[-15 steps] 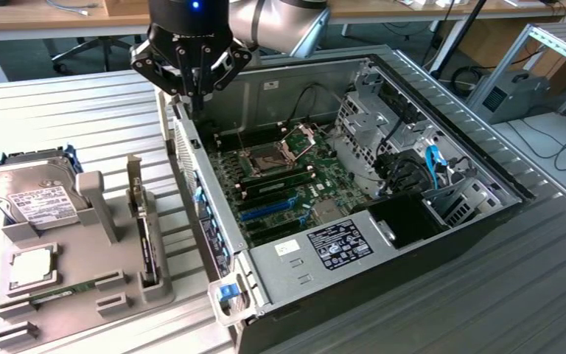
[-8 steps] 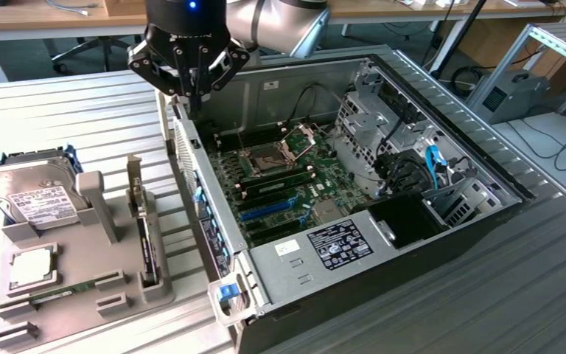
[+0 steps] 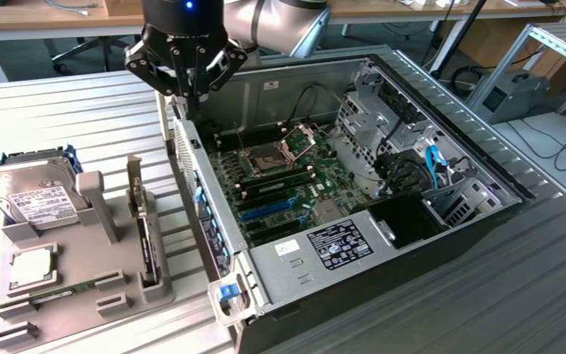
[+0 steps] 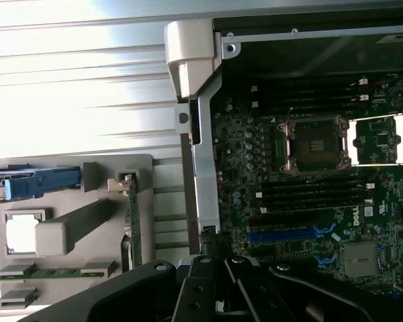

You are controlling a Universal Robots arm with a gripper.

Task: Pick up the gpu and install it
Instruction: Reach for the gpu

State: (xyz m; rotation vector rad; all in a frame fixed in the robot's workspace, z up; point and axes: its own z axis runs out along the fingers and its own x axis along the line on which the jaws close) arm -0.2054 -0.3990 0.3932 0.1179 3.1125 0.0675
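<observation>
The gpu stands on edge in a slot of the grey holder, its silver bracket pointing up. In the wrist view the gpu shows as a thin dark card seen edge-on. My gripper hangs above the left wall of the open computer case, next to the holder with the card. Its fingers are shut with nothing between them. In the wrist view the gripper sits over the case wall beside the motherboard.
A silver hard drive in a blue caddy, a processor and a RAM stick share the holder. Blue expansion slots lie on the motherboard. Cables and drive cages fill the case on the exterior view's right.
</observation>
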